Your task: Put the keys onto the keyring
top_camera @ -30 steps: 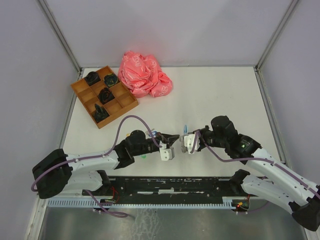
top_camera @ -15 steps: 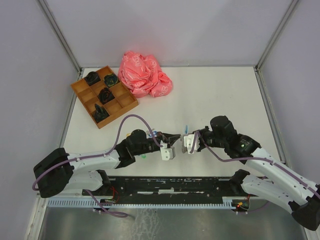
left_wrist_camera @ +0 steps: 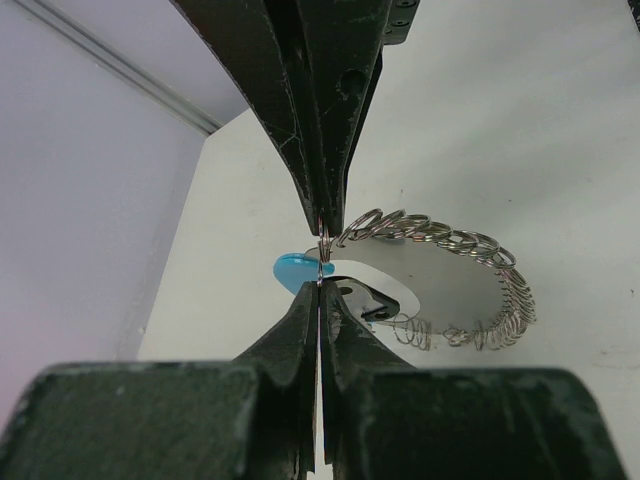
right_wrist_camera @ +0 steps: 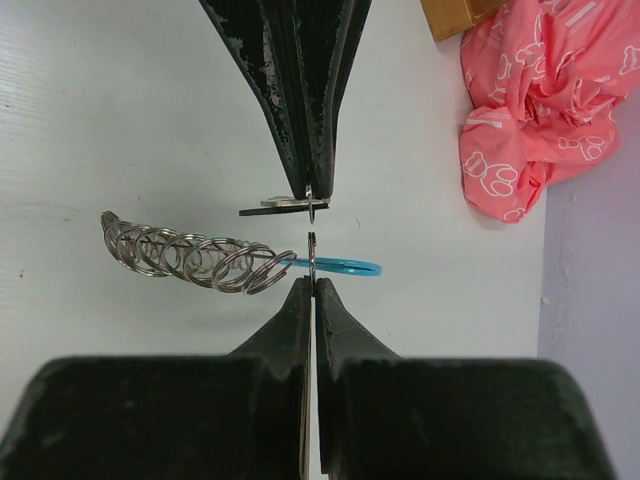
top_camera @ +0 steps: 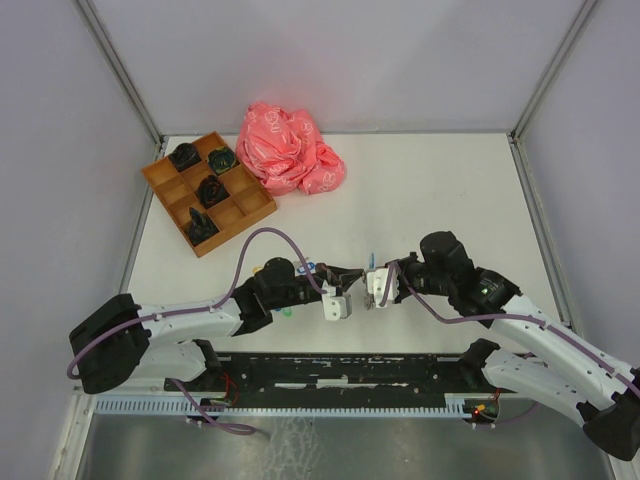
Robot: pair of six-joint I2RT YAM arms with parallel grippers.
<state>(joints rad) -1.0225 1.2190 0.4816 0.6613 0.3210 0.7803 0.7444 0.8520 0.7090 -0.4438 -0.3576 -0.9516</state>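
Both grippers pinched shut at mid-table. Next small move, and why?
Probably a slight nudge of the left gripper toward the right gripper. The left is shut on a small ring, the right on the keyring where its chain meets the light blue segment, and a flat metal piece, perhaps a key, sits beside that spot, not visibly on the chain.

The left gripper (left_wrist_camera: 320, 258) has its two dark fingers (left_wrist_camera: 325, 120) pressed together, and between the tips they pinch a thin wire loop. Beside it the chain of silver rings curves to the right and hangs above the white table (left_wrist_camera: 520, 110). A light blue piece (left_wrist_camera: 292, 268) shows just left of the tips. The table's left edge meets a pale wall (left_wrist_camera: 80, 220).
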